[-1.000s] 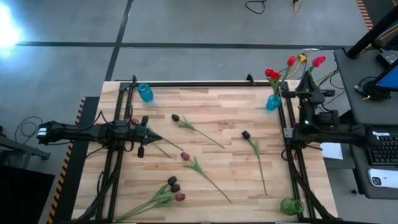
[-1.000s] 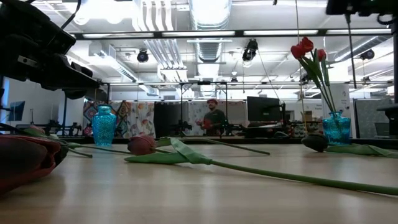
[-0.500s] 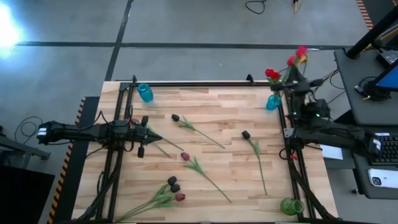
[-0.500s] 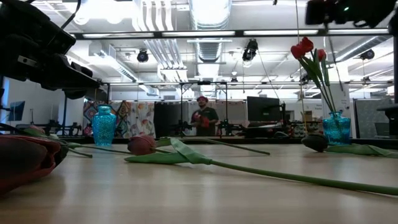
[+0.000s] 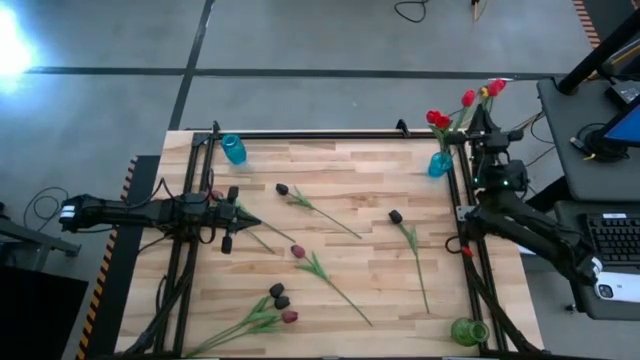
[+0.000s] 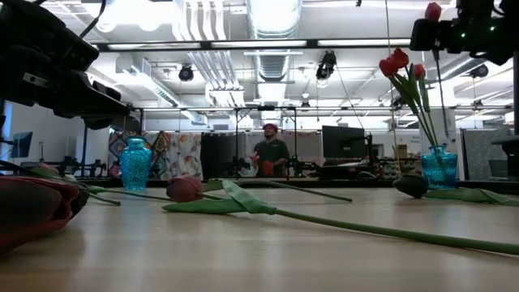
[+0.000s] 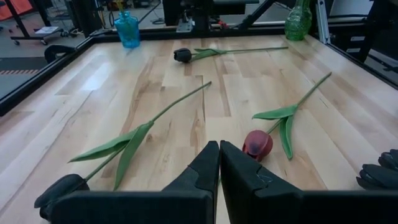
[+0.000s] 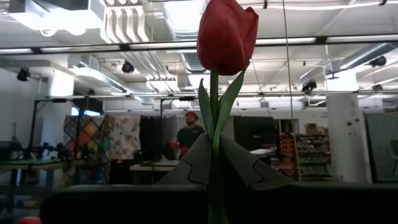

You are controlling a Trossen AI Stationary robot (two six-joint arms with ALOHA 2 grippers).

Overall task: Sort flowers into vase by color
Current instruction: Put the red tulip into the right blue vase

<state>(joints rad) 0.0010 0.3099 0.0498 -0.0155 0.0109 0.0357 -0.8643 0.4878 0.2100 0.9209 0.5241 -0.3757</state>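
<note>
red tulip (image 8: 227, 34): upright in right pincer (image 8: 214, 163) | other flowers (image 5: 318, 266): flat on table

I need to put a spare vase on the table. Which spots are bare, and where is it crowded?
Bare wood lies along the far edge between the two blue vases, and at the near edge right of the long green stem. It is crowded at the near left, where a bunch of dark and red tulips lies.

Grey concrete floor (image 5: 300, 40) crossed by dark lines surrounds the wooden table (image 5: 340, 170). Ceiling strip lights (image 6: 243, 43) and ducts (image 6: 272, 16) overhead. A person (image 6: 268, 154) stands beyond, beside a monitor (image 6: 341, 142) and patterned hangings (image 6: 174, 154).
</note>
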